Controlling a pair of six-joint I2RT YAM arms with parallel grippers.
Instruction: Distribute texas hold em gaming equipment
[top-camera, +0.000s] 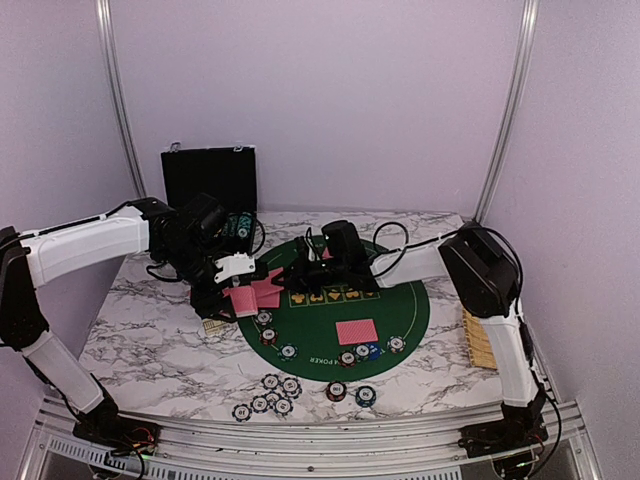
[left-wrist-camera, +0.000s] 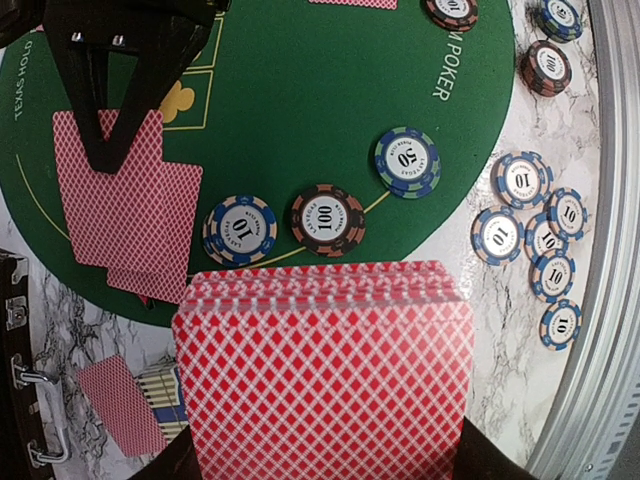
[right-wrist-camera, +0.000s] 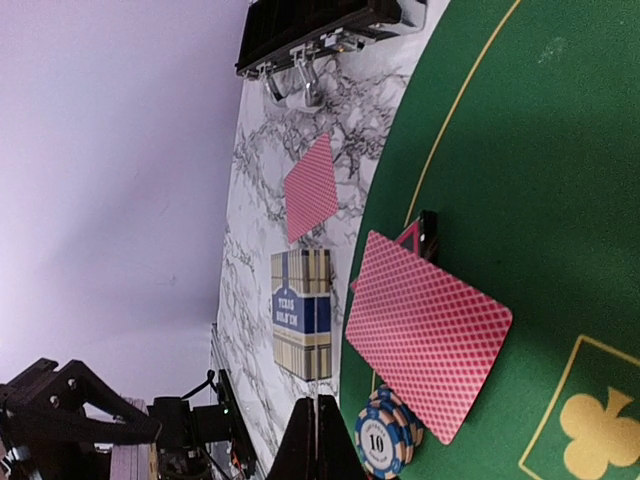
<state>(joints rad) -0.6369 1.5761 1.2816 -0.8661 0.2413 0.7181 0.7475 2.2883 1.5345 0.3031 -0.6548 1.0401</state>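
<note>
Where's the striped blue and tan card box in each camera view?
Top external: striped card box on the marble, just left of the green mat.
Left wrist: bottom left, beside the mat's edge.
Right wrist: lower centre, left of the mat.
Shared landmark: the green mat.

Top cam's up high behind the arm bases, looking down on the whole table (top-camera: 150, 340). Left wrist cam hovers close over the mat's (left-wrist-camera: 330, 120) left side. Right wrist cam's low, facing left. Both wrist cams catch the card box (left-wrist-camera: 165, 395) (right-wrist-camera: 302, 310) and the loose card (left-wrist-camera: 120, 405) (right-wrist-camera: 310, 187) beside it.
</note>
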